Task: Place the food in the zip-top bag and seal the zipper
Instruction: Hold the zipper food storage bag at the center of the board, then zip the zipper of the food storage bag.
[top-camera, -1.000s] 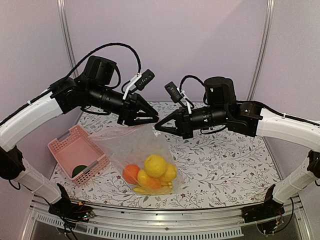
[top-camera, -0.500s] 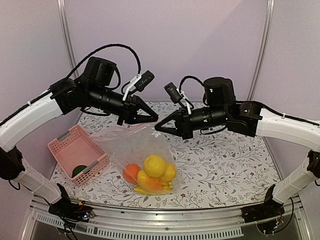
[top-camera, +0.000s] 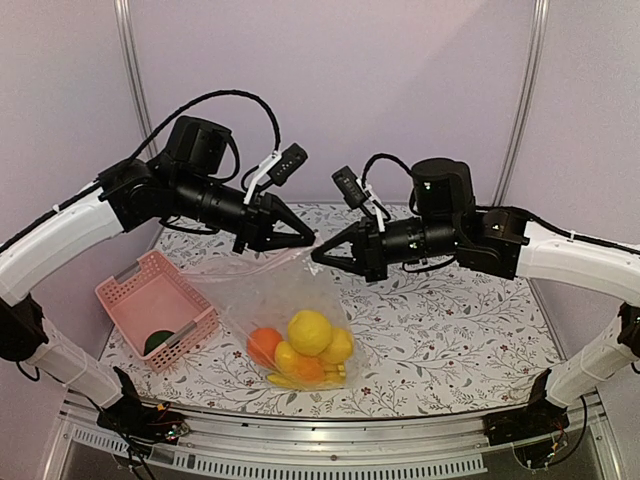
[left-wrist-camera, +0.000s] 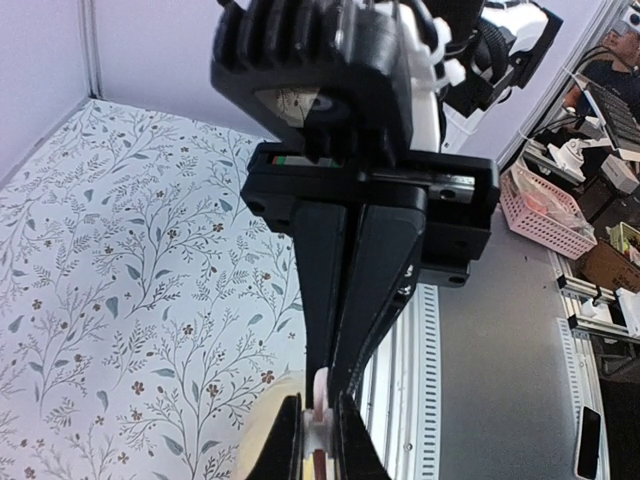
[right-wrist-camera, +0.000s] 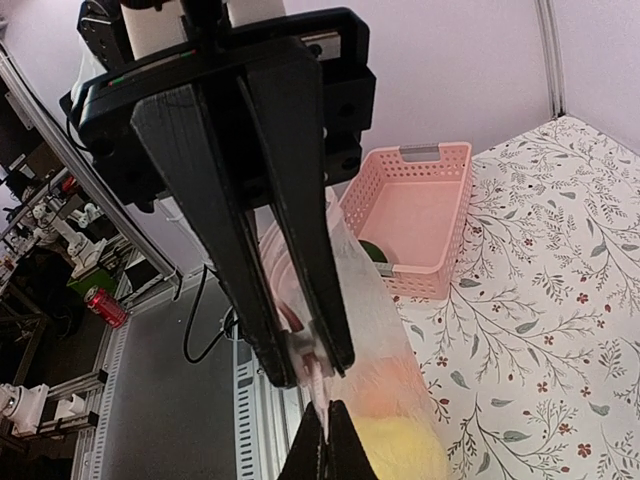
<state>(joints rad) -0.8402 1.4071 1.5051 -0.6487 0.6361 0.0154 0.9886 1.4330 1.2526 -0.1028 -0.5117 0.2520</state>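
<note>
Left gripper (top-camera: 306, 240) is pressing its jaws together on the mouth edge of the large clear crinkly zip-top bag (top-camera: 268, 295). Left wrist view is showing its fingertips (left-wrist-camera: 285, 450) nipping a thin pale strip, which I am reading as the zipper (top-camera: 262, 262). Right gripper (top-camera: 320, 256) is likewise pinching shut on that same edge, just beside the left one, tips almost meeting. Bag is hanging from the two grips and slumping onto the floral-print table (top-camera: 450, 330).

Food: glossy toy fruits (top-camera: 305, 352) are lying heaped in the bag's lower corner. They include a round orange (top-camera: 261, 345), yellow lemon-like pieces and a yellow banana underneath. One dark green piece (top-camera: 158, 342) is sitting in the pink slatted plastic basket (top-camera: 140, 290), left of the bag and outside it.

Step, as I am judging it: sealing is getting under way, though loading is falling short by the green piece. Next move is calling for one pincer to be anchoring the strip while the other is sliding along it toward the bag's left corner. The edge needs keeping taut and both lips aligned so the seal is catching.

Writing: nothing legible is showing on bag, basket or arms. Small red can (right-wrist-camera: 105, 305) off the table in the right wrist view is appearing too small for any label.
</note>
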